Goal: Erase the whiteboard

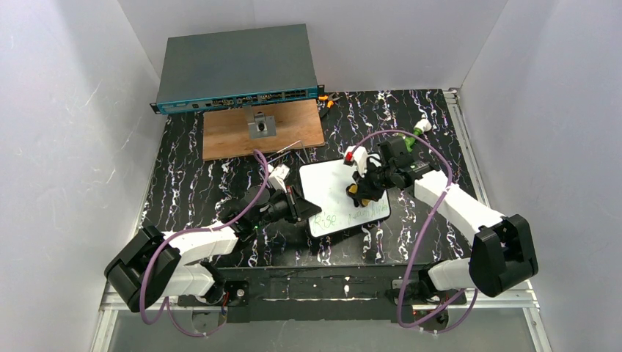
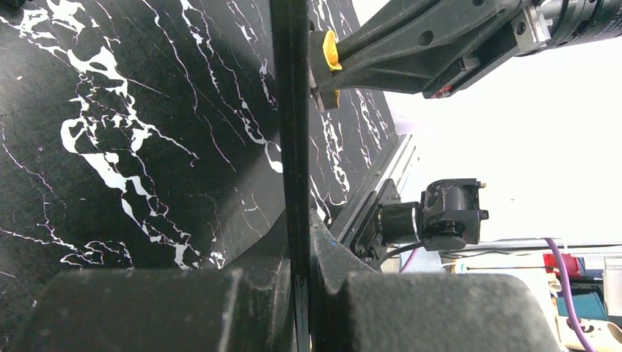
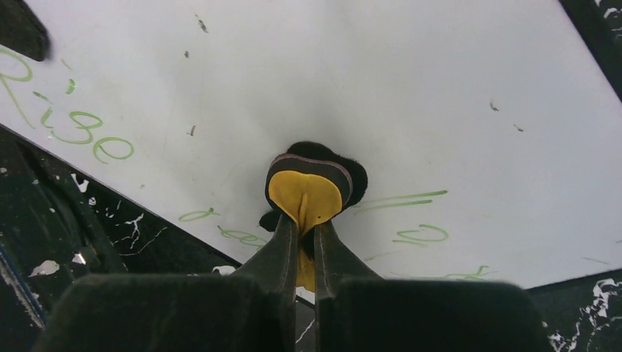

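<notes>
The whiteboard lies on the black marbled table, its lower edge carrying green handwriting. My left gripper is shut on the board's left edge; in the left wrist view that edge is a thin black strip running between the fingers of the left gripper. My right gripper is over the board's right part, shut on a yellow and black eraser. In the right wrist view the right gripper presses the eraser down on the white surface among the green marks.
A brown wooden panel with a small metal piece lies behind the board. Behind that is a flat blue-grey electronics box. A green and white item sits at the back right, small orange tools by the box. White walls enclose the table.
</notes>
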Controlling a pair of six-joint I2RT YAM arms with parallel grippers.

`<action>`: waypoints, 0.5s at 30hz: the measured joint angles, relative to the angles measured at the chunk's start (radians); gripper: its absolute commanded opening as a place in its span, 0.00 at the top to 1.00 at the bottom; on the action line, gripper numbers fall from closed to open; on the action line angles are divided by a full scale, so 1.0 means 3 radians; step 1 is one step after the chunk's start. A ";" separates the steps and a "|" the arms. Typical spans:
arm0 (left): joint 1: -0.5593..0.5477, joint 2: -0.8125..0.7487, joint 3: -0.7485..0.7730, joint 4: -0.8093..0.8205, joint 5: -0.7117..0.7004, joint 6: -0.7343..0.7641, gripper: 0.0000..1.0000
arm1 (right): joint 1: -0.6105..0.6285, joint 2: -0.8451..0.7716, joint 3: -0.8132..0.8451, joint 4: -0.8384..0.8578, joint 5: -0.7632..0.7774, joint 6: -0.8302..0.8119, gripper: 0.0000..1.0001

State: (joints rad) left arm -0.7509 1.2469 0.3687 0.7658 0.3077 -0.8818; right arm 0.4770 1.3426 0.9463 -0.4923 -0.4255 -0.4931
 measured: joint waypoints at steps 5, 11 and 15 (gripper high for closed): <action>-0.0003 0.0000 -0.0001 -0.0001 0.0024 -0.0001 1.00 | 0.0146 -0.0014 0.0000 -0.0074 -0.0170 -0.0032 0.99; -0.0004 0.0000 -0.0001 -0.0006 0.0039 -0.0001 1.00 | 0.0498 -0.0024 0.0000 -0.0145 -0.0289 -0.0093 0.99; -0.0006 0.0000 -0.0001 -0.0009 0.0039 0.0000 1.00 | 0.0305 -0.0024 0.0001 -0.0132 -0.0251 -0.0083 0.99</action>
State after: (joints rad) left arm -0.7528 1.2469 0.3683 0.7631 0.3195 -0.8818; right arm 0.5686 1.3354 0.9466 -0.5320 -0.5007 -0.5179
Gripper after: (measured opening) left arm 0.043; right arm 0.086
